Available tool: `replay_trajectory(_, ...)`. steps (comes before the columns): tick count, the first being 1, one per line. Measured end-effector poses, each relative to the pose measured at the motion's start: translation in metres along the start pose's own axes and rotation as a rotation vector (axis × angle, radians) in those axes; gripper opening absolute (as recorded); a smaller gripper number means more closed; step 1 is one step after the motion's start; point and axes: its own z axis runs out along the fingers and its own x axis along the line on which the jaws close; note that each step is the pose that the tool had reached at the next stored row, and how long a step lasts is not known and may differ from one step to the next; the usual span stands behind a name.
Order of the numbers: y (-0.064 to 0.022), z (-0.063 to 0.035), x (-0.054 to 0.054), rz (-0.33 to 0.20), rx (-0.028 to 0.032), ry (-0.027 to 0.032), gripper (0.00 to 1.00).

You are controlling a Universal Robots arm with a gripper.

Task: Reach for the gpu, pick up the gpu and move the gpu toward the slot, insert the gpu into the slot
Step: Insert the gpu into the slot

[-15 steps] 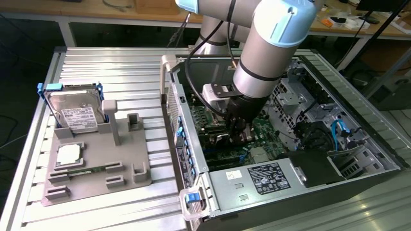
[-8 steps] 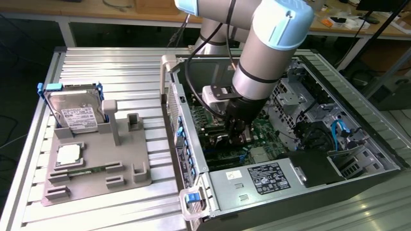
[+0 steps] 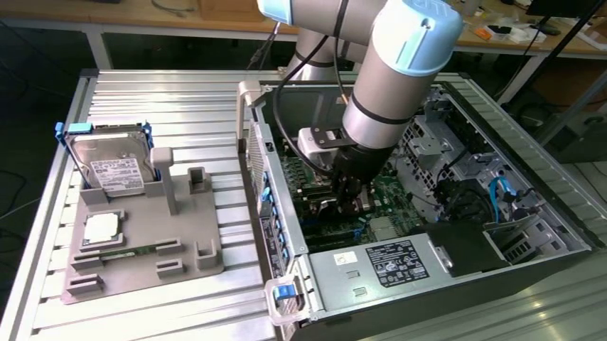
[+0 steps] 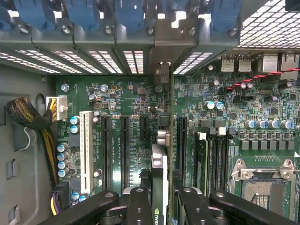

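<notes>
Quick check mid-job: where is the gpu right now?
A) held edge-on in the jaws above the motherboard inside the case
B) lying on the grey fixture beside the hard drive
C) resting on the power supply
A: in the wrist view the gpu stands edge-on between the jaws of the gripper, over the motherboard slots.

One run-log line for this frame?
phase: insert | jaws: shut on thin dark gpu card | position: edge-on above green motherboard slots, inside open computer case
</notes>
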Motion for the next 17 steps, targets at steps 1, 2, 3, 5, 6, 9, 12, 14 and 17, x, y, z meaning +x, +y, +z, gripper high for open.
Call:
replay_trajectory(1,0.0,0.0,0.0,0.0,0.0,0.0,0.27)
replay_trajectory(2,0.0,0.0,0.0,0.0,0.0,0.0,0.27)
replay_trajectory(3,0.0,0.0,0.0,0.0,0.0,0.0,0.27)
replay_trajectory(5,0.0,0.0,0.0,0.0,0.0,0.0,0.27)
replay_trajectory(6,0.0,0.0,0.0,0.0,0.0,0.0001,0.27)
replay_trajectory(9,0.0,0.0,0.0,0.0,0.0,0.0001,0.27)
replay_trajectory(12,0.0,0.0005,-0.0001,0.0,0.0005,-0.0009,0.28)
replay_trajectory(14,0.0,0.0,0.0,0.0,0.0001,-0.0002,0.35)
replay_trajectory(17,0.0,-0.0023,-0.0001,0.0,0.0007,0.0002,0.35)
